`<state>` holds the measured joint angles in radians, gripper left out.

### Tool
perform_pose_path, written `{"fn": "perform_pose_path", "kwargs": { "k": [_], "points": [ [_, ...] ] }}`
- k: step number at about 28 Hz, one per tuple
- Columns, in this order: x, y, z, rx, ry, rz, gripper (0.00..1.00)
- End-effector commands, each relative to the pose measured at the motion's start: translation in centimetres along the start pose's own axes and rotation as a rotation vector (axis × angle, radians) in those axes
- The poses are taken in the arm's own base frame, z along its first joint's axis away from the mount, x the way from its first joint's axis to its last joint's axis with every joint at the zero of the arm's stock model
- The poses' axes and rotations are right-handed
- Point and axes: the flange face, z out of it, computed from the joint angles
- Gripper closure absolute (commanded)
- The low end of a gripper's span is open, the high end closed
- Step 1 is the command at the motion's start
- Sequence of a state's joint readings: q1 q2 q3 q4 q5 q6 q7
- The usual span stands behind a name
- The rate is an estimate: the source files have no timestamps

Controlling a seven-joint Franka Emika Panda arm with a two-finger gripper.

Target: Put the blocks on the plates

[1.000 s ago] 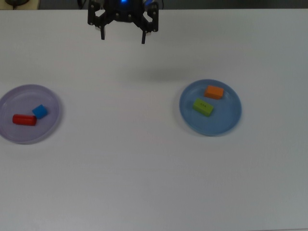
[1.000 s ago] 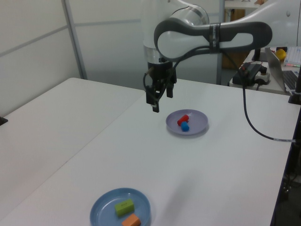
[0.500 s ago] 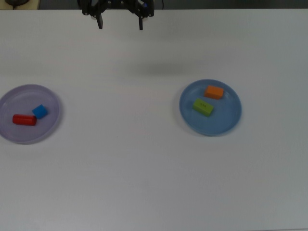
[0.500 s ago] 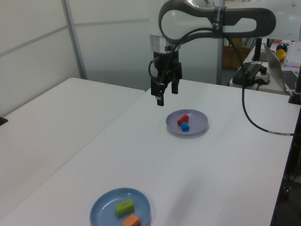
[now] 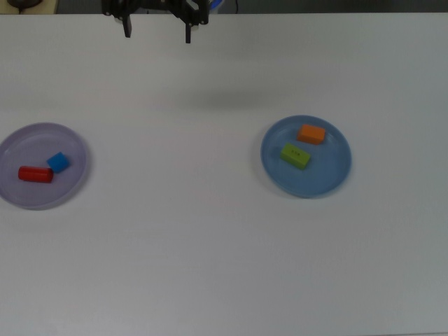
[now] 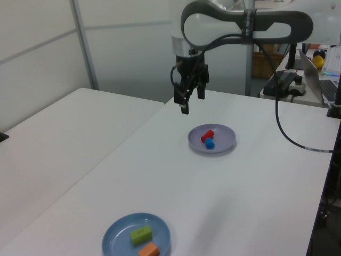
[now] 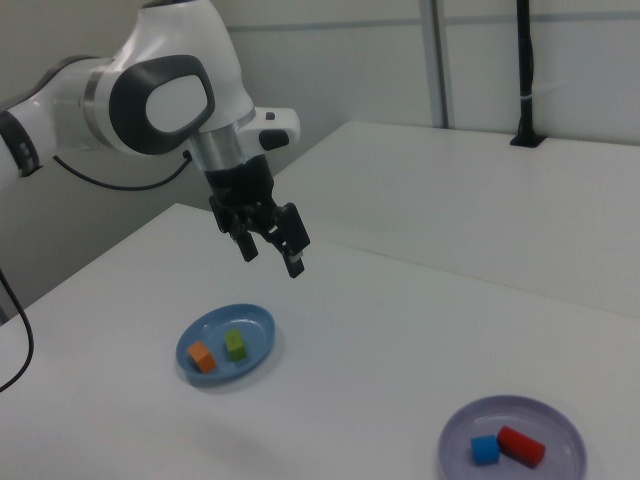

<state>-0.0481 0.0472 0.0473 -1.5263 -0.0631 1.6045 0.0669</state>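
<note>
All four blocks lie on plates: the small blue cube [image 5: 59, 162] and the red elongated block [image 5: 35, 174] rest side by side on the pale translucent lavender round plate [image 5: 73, 143] at the top view's left; the orange brick [image 5: 311, 134] and the lime-green brick with tiny dark marks [image 5: 295, 156] sit close together on the medium blue round plate [image 5: 329, 178] at the top view's right; the two plates stand well apart on the white bench [image 5: 210, 245]. The robot's black two-finger pincer [image 6: 192, 101] hangs high above the bench near its far edge in the top view, its fingers spread apart and holding nothing; no block is under it.

Judged from this layout, the placing looks finished, and the step in hand is the arm's withdrawal; to do it well the arm would keep the empty pincer high and clear of both plates, move away smoothly without swinging low over the lavender plate nearest it in the left view, and leave the fingers apart, since there appears to be nothing left to pick up.
</note>
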Motion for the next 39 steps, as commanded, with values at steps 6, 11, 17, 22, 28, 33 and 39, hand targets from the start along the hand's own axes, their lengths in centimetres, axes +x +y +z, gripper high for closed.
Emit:
{"fn": "perform_pose_path", "kwargs": {
  "k": [6,11,17,22,28,33,39],
  "points": [
    [-0.5,0.4,-1.2,-0.006,-0.014,0.006,0.00],
    [-0.5,0.2,-1.1,0.009,-0.017,0.017,0.00],
    [-0.3,0.0,-0.7,0.014,-0.018,0.017,0.00],
    [-0.3,0.3,-0.8,0.013,-0.022,0.021,0.00],
    [-0.2,0.5,-0.5,0.013,-0.025,0.024,0.00],
    [-0.1,0.4,0.0,0.013,-0.033,0.016,0.00],
    [0.1,0.4,0.4,0.014,-0.042,0.013,0.00]
  ]
}}
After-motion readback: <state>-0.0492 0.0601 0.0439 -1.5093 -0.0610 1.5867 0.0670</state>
